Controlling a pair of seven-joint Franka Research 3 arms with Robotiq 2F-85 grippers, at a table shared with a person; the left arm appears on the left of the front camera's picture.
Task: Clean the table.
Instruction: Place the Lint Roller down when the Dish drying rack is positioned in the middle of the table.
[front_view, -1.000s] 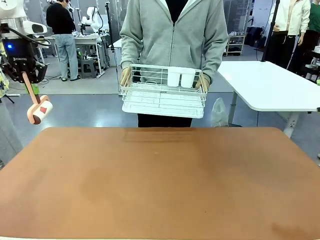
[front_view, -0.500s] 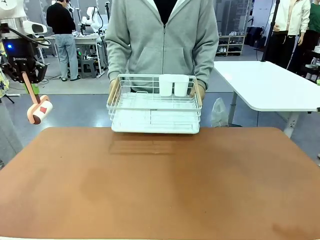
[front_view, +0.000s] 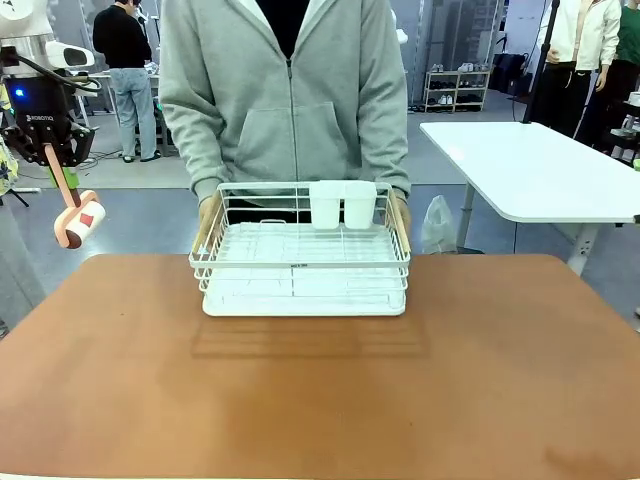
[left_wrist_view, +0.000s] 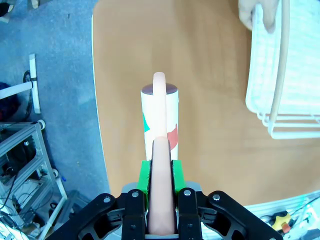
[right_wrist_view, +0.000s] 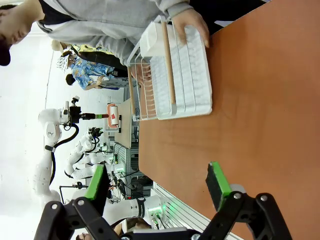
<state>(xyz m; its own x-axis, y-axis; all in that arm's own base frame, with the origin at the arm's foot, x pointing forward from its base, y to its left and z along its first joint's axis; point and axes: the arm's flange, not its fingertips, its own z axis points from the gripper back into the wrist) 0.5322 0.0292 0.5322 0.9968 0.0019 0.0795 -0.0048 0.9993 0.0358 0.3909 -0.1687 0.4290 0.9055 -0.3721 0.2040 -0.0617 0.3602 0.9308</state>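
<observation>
Although the front view cuts the left arm off at the upper-left edge of the frame, the left gripper (front_view: 48, 152) shows plainly there. Its black fingers are clamped on the slim peach handle of a lint roller (front_view: 78, 222) that hangs below it near the table's far left corner. The left wrist view gives the grip close up, with green pads (left_wrist_view: 145, 174) pressed to both sides of the handle. It also shows the roller's white cylinder with red and green markings too small to read. The right gripper (right_wrist_view: 156, 184) stands spread wide at the bottom of the right wrist view, with nothing between its green pads, above the tabletop. The table (front_view: 320, 400) fills the lower half of the front view. It is a smooth, matte reddish-brown slab with rounded far corners, and its near edge is cut by the frame. At its far middle a person in a grey zip hoodie grasps a white wire rack (front_view: 300, 268) by both ends. The right wrist view shows one hand (right_wrist_view: 190, 22) curled over the rim. In the front view both are largely hidden behind tan rod-shaped handles and the wire wall. A faint shadow lies under the rack's solid white tray, and I cannot tell whether it touches the tabletop. Two plain white cups (front_view: 342, 203) stand side by side at the back wall.
</observation>
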